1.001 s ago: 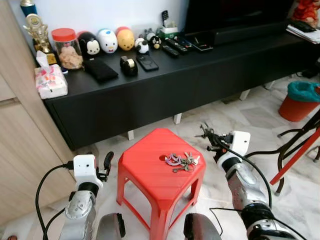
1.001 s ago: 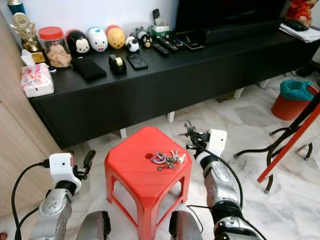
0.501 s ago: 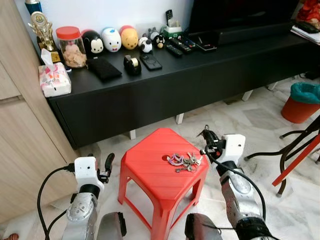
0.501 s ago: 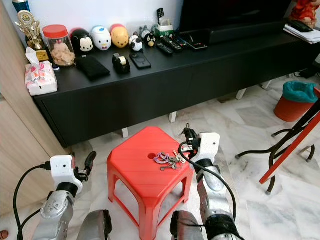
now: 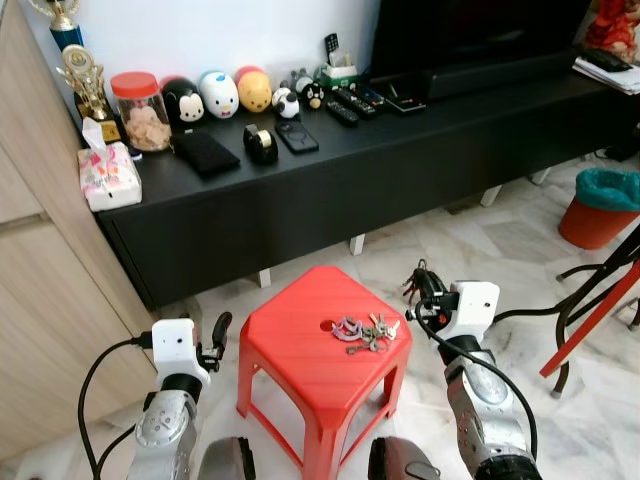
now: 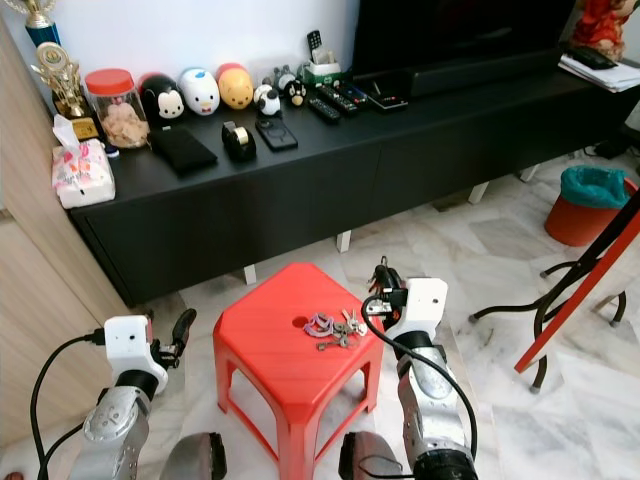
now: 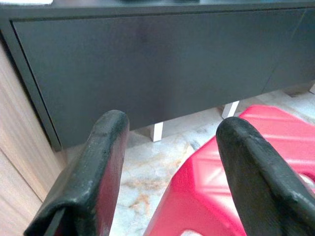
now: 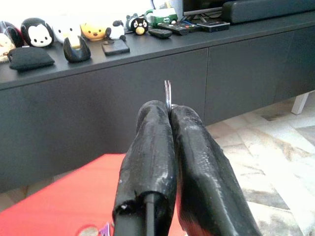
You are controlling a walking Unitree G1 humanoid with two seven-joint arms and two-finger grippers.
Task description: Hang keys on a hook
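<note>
Marble floor (image 5: 500,250), pale, veined. Long black TV cabinet (image 5: 330,190) along the far wall; its top carries a tissue pack (image 5: 108,175) at the left end, a red-lidded jar (image 5: 140,98), round toy figures (image 5: 218,94), a black pouch (image 5: 205,153), a tape dispenser (image 5: 261,142), a phone (image 5: 297,136) and remotes (image 5: 352,103). Orange bin (image 5: 600,205) with a teal liner at far right.

Red plastic stool (image 5: 310,365) stands on the floor before the cabinet. Keys (image 5: 364,332), a bunch with a purplish ring, lie on the stool top near its right edge.

Right gripper (image 5: 418,290) is just beside the stool's right edge, near the keys, fingers (image 8: 194,152) pressed together with a thin metal sliver at the tips. Left gripper (image 7: 172,162) is off the stool's left side, fingers spread, holding nothing.
</note>
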